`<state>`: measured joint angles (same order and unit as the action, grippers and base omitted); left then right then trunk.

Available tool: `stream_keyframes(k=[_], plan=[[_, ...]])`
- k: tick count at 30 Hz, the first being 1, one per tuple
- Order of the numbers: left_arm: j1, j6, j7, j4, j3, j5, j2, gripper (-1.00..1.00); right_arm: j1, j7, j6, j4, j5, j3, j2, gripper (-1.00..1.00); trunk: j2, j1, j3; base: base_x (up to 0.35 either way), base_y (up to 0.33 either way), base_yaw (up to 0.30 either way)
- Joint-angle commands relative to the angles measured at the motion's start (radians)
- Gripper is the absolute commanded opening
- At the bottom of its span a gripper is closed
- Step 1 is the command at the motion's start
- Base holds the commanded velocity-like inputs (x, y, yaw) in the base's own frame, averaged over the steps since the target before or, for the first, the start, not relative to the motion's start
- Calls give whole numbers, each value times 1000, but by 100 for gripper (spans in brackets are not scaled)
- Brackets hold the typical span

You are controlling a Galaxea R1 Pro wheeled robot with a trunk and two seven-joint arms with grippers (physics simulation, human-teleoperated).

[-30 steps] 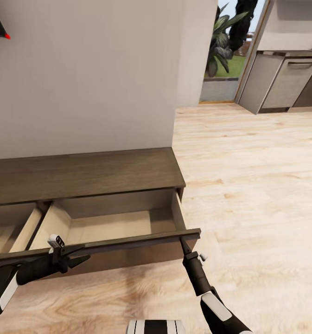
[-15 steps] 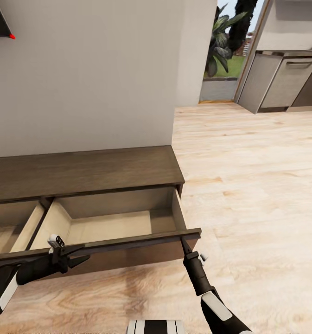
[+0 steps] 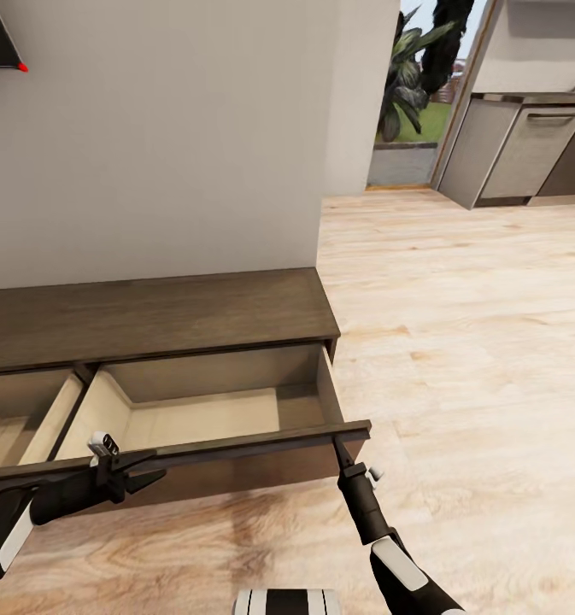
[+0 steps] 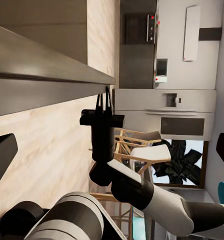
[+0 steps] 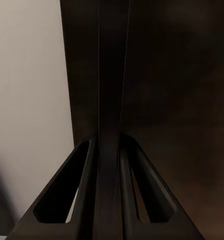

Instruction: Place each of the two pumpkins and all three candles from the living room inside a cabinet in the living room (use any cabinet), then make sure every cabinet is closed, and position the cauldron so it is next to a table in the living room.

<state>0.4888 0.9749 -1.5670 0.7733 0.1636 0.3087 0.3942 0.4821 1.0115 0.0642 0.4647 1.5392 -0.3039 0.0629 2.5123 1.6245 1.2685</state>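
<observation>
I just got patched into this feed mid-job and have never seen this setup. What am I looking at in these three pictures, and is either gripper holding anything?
The large picture is from the robot's head, looking down over both arms at a low brown cabinet with its drawer pulled out; the part you can see inside is bare. The right gripper is shut on the drawer's front edge near its corner; its own camera looks up two closed fingers against dark wood. The left gripper is open in front of the drawer front, holding nothing. The left wrist picture looks sideways at the right arm, with a kitchen behind.
</observation>
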Motion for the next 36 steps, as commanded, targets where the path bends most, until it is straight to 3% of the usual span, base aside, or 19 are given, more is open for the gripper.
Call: stream_keyframes(k=[1, 20, 21, 36], plan=[[0, 11, -4, 0, -1, 0, 0, 100, 1, 7, 3, -1, 4, -101, 0, -100, 0, 0, 1, 0, 0, 0], [0, 10, -4, 0, 0, 0, 0, 100, 1, 7, 3, -1, 4, -101, -1, -100, 0, 0, 1, -14, 0, 0], [0, 10, -4, 0, -1, 0, 0, 100, 1, 7, 3, -1, 4, -101, -1, 100, 0, 0, 1, 0, 0, 0], [0, 10, -4, 0, 0, 0, 1, 100, 1, 7, 2, -1, 4, -101, 0, 100, 0, 0, 1, -24, 0, 0]])
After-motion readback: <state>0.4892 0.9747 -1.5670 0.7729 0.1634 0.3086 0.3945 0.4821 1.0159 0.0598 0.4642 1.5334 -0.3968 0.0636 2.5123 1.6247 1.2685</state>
